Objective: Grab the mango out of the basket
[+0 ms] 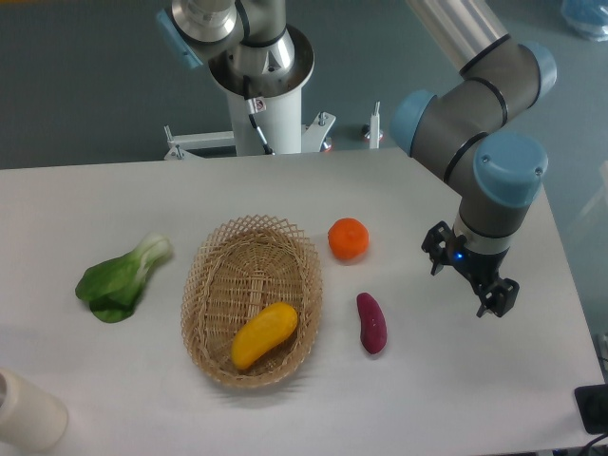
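Mango [264, 334] alone in wicker basket [211, 265], at its near end

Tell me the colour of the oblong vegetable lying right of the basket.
Dark purple, clearest in the fixed camera view, the only one.

- One basket [252, 299]
- One mango [264, 334], in the basket
- One orange [349, 238]
- One purple vegetable [371, 323]
- One leafy green [122, 279]
- One white cylinder [28, 412], at the table's near left corner
- One gripper [470, 271]
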